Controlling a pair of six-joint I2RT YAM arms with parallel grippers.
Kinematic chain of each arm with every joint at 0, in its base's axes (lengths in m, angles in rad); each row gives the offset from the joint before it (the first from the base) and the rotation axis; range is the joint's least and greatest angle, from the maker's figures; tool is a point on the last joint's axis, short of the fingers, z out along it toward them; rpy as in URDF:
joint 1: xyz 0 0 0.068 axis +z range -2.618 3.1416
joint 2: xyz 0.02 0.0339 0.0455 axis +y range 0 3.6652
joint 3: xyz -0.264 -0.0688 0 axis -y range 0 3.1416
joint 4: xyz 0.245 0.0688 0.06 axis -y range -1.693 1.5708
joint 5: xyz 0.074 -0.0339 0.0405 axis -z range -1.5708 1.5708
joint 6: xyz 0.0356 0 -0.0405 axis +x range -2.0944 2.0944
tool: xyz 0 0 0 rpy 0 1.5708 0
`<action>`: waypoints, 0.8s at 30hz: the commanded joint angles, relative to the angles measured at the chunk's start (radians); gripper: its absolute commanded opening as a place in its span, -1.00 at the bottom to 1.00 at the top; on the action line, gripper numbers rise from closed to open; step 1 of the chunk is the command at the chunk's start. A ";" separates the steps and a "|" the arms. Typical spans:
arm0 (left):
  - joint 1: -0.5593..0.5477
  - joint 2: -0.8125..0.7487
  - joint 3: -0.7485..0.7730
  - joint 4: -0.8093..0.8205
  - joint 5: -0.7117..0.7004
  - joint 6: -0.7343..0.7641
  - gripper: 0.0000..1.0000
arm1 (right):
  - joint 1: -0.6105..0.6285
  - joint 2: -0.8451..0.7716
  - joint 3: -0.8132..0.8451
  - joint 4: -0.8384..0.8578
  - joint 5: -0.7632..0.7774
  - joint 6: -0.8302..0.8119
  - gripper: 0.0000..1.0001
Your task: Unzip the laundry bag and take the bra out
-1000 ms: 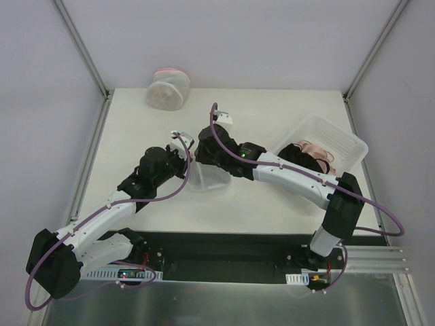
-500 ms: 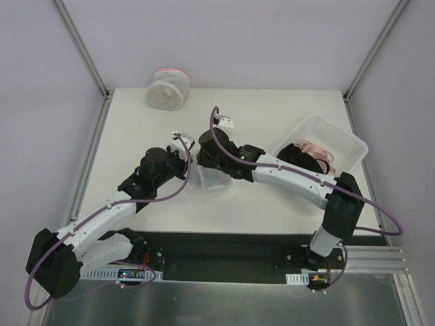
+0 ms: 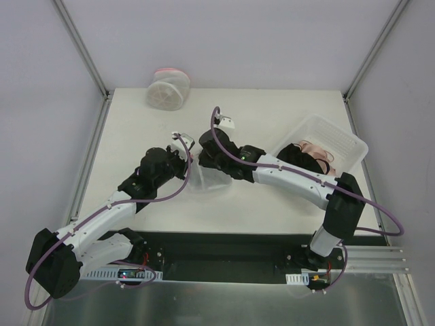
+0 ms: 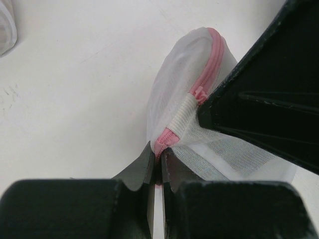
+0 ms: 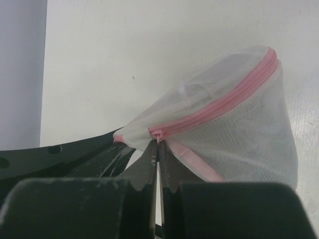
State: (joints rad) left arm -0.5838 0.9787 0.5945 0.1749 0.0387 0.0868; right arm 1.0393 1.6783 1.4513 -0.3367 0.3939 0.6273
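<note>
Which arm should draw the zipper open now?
Right. The right gripper is shut on the zipper pull of the laundry bag, ready to draw it along. The left gripper is shut on the pink rim nearby, better suited to anchoring.

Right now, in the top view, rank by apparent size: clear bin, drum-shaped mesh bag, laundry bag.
1. clear bin
2. drum-shaped mesh bag, laundry bag: alike; arms hide part of the latter.

light: bright, even, diffuse | shadows: soft, faint | wrist views: near fingers [image 4: 137, 172] blurred
</note>
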 commanded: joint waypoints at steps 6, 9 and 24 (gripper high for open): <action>-0.021 0.000 0.005 0.041 -0.072 0.004 -1.00 | -0.061 -0.175 -0.107 0.042 0.030 -0.024 -0.97; -0.022 -0.003 0.008 0.035 -0.074 0.008 -1.00 | -0.100 -0.200 -0.126 0.042 0.034 -0.054 -0.97; -0.022 -0.017 0.024 0.035 -0.042 -0.002 -1.00 | -0.211 -0.238 -0.239 0.107 -0.107 -0.057 -0.97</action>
State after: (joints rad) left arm -0.6033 0.9771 0.5945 0.1780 0.0090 0.0898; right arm 0.8375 1.5150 1.2282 -0.2699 0.2790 0.5983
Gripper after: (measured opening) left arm 0.022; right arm 0.022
